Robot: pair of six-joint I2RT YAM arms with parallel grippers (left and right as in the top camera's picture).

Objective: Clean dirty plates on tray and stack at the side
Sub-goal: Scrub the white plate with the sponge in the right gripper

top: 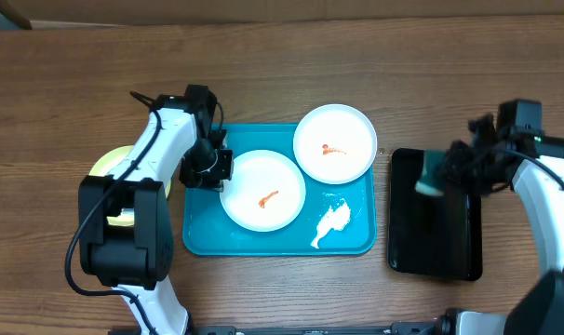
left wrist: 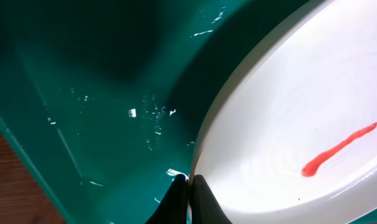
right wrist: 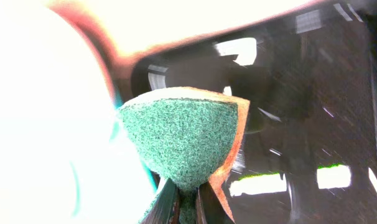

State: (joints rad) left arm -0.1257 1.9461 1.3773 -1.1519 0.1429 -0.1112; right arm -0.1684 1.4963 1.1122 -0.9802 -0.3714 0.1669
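Note:
Two white dirty plates lie on the turquoise tray (top: 203, 237), each with an orange-red smear: one at the front left (top: 263, 191), one at the back right (top: 334, 142). My left gripper (top: 222, 171) is shut on the left rim of the front plate (left wrist: 288, 118); in the left wrist view the black fingertips (left wrist: 201, 190) pinch that rim over the tray floor (left wrist: 101, 93). A third plate with a light green rim (top: 103, 166) lies left of the tray, mostly hidden under the left arm. My right gripper (top: 442, 173) hovers over the black tray, shut on a green and orange sponge (right wrist: 182, 137).
A smaller black tray (top: 434, 237) lies right of the turquoise one. A white crumpled blob (top: 332, 223) rests on the turquoise tray's front right part. Bare wooden table (top: 291, 65) stretches behind both trays.

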